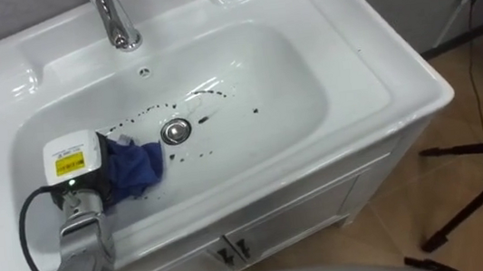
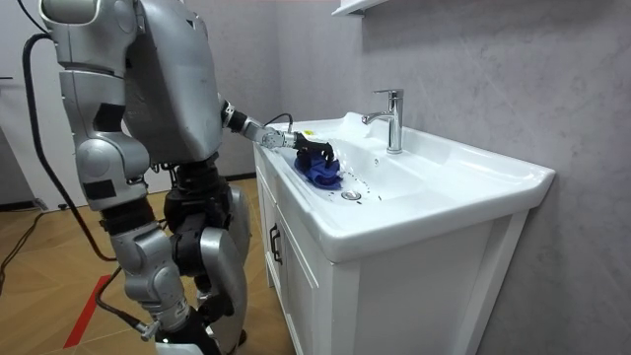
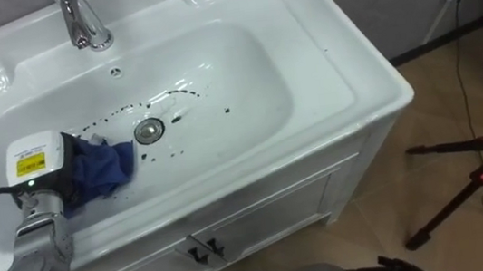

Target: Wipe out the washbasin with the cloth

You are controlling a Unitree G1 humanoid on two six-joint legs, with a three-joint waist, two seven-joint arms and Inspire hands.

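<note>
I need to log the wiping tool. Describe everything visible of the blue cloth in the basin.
The blue cloth is a soft, crumpled wad of deep blue fabric, bunched in folds rather than spread flat. It lies on the floor of the white basin, close beside the drain on the robot's left of it. The left hand rests on its left part and covers it there. Dark specks dot the basin just beyond it.

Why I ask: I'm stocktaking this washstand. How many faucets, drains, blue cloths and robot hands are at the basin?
Faucet: 1
Drain: 1
Blue cloth: 1
Left robot hand: 1
Total: 4
</note>
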